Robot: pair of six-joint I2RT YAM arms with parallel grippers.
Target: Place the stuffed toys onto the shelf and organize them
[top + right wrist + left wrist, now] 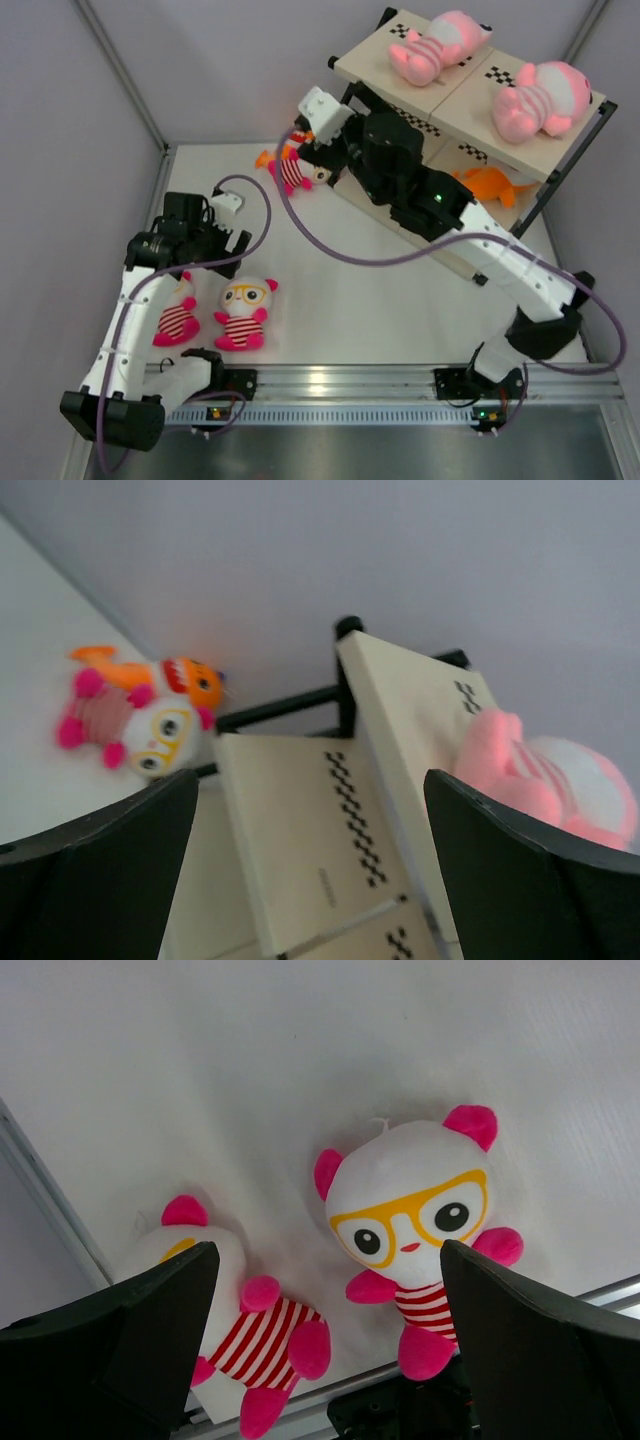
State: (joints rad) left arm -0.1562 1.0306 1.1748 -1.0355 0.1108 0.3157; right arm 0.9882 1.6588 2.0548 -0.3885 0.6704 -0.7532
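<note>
Top external gives us the shelf point(458, 88), set askew in the far right corner of the table point(400, 300). On its top board lie two toys: a first pink toy point(432, 45) at the far end and a second pink toy point(540, 98) at the end by the table's right edge. On a lower board, an orange toy point(490, 185) shows from under the top board. Near the table's far edge, just beside the shelf's lower frame, a small striped toy point(295, 172) lies touching an orange fish toy point(266, 157). The right fingers point(322, 143) point toward the shelf, high above the table, and the right arm lies across the front of the shelf's lower boards. Toward the near left corner, a glasses panda point(243, 312) and a striped panda point(177, 318) sit side by side. The left fingers point(222, 243) hang over them.

Left wrist shows us the left fingers spread wide with nothing between them. Below, the glasses panda lies face up. The striped panda lies just beside it, close to the table's left edge and partly hidden by one finger.

Right wrist shows us the right fingers spread wide as well, holding nothing. Between them are the shelf's pale boards. A pink toy lies on the top board, partly behind one finger. The small striped toy and the orange fish toy touch each other on the table by the shelf's black frame.
</note>
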